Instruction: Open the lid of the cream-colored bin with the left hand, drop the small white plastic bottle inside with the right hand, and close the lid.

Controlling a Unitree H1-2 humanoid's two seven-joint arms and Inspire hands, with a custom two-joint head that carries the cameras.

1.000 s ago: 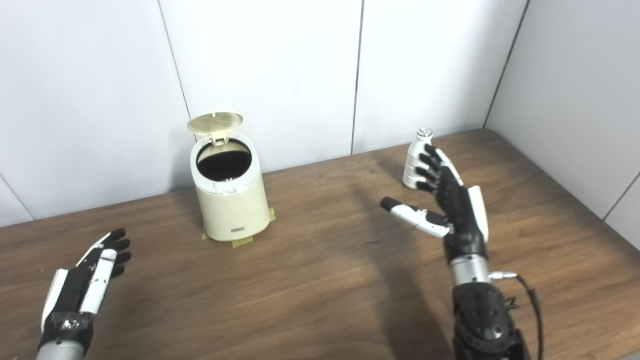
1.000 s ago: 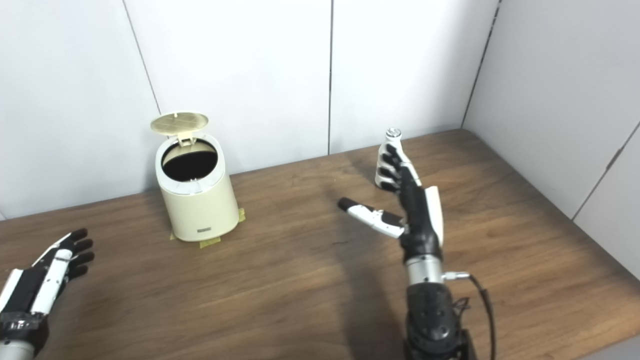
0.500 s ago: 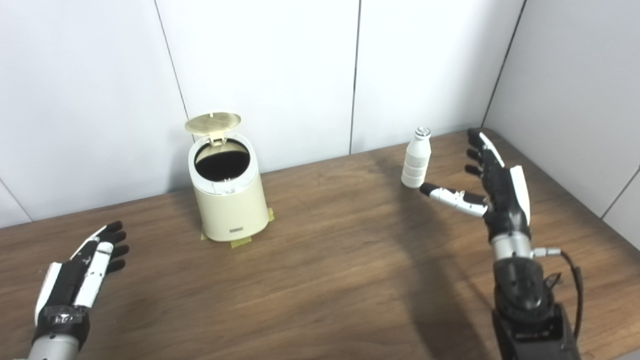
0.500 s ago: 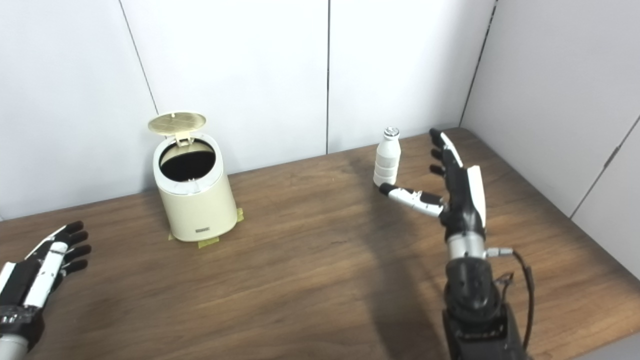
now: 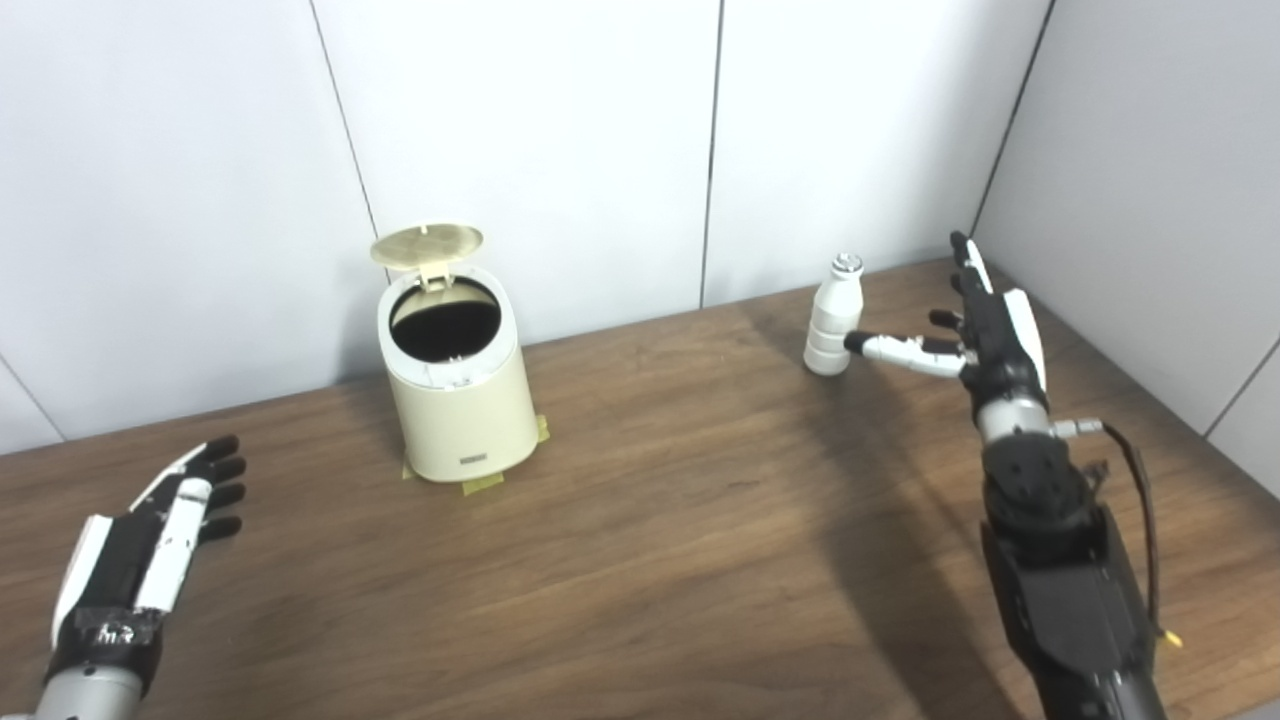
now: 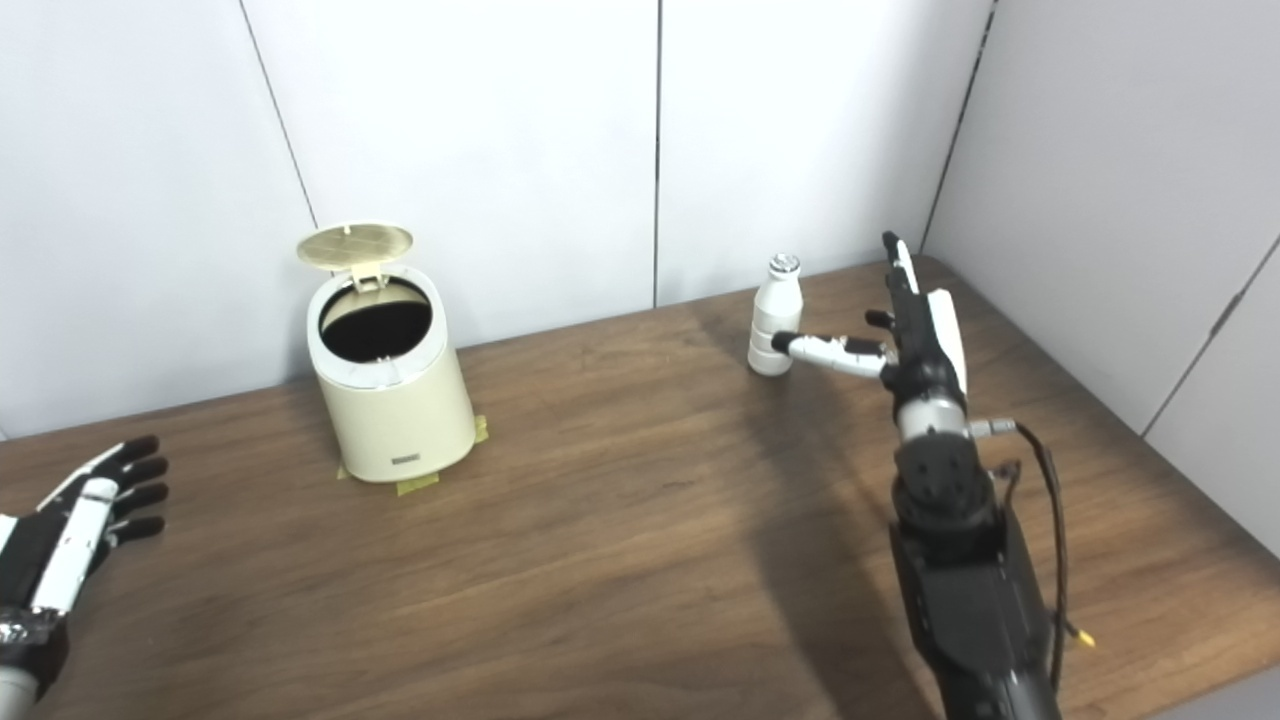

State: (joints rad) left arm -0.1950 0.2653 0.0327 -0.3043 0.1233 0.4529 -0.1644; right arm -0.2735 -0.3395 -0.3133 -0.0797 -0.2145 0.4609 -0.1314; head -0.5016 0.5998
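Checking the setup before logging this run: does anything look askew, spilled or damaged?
Nothing stands out. The cream-colored bin stands upright, lid open, taped to the wooden table; the small white plastic bottle stands upright.

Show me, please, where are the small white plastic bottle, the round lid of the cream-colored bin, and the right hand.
small white plastic bottle [image 5: 829,322], left eye view, on its ribbed body.
round lid of the cream-colored bin [image 5: 427,243], left eye view, on its raised underside.
right hand [image 6: 915,335], right eye view, on its palm.
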